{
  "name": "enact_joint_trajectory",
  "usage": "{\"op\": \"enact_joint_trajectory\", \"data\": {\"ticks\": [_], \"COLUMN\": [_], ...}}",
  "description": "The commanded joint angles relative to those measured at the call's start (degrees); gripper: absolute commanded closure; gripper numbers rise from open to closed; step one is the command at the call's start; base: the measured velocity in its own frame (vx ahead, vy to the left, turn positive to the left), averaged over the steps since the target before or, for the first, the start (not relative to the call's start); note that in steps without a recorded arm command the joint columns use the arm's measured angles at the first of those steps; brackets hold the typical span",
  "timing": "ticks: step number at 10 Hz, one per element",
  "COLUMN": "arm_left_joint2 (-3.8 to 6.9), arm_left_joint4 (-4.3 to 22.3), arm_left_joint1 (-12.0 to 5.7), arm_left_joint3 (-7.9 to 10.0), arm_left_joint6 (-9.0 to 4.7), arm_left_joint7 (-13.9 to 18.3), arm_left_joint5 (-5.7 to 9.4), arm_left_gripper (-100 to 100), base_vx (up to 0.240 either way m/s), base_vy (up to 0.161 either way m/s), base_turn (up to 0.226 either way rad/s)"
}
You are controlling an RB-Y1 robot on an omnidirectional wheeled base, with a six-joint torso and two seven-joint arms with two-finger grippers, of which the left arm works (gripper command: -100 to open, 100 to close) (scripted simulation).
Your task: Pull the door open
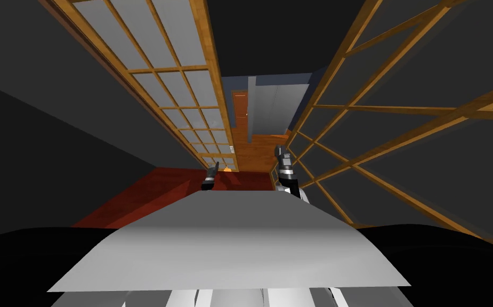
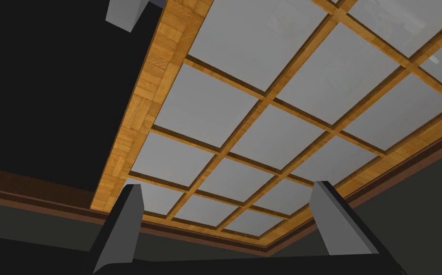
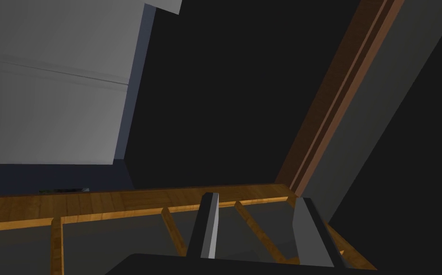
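A wooden lattice door with light grey panes (image 1: 186, 90) runs along my left. My left gripper (image 1: 211, 171) is low beside its near end and stands open, with nothing between its fingers. In the left wrist view, that gripper (image 2: 227, 184) points at the door's panes (image 2: 263, 95) and touches nothing. A second lattice door with dark panes (image 1: 399, 133) stands on my right. My right gripper (image 1: 280, 149) is close to its frame. In the right wrist view, this gripper (image 3: 258, 195) has its fingers apart with a narrower gap, over the door's wooden bars (image 3: 95, 205).
I stand in a narrow passage between the two lattice doors. A brown door (image 1: 240, 114) and a grey wall panel (image 1: 277, 106) close the far end. The floor is wooden (image 1: 258, 152) ahead and red (image 1: 149, 192) to my left.
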Motion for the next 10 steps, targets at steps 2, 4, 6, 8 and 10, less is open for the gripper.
{"op": "enact_joint_trajectory", "data": {"ticks": [2, 4, 6, 8, 10], "arm_left_joint2": [0.18, 0.28, 0.35, 0.41, 0.45], "arm_left_joint4": [4.06, 6.86, 9.54, 12.23, 14.70], "arm_left_joint1": [-1.17, -1.90, -2.59, -3.29, -3.94], "arm_left_joint3": [0.80, 1.36, 1.89, 2.42, 2.92], "arm_left_joint6": [-1.35, -2.21, -3.03, -3.85, -4.61], "arm_left_joint7": [-3.35, -5.73, -8.00, -10.27, -12.37], "arm_left_joint5": [-0.55, -0.96, -1.36, -1.76, -2.12], "arm_left_gripper": [-100, -100, -100, -100, -100], "base_vx": [0.102, 0.098, 0.107, 0.103, 0.105], "base_vy": [-0.005, -0.018, -0.011, -0.003, 0.007], "base_turn": [-0.068, -0.062, -0.071, -0.054, -0.067]}}
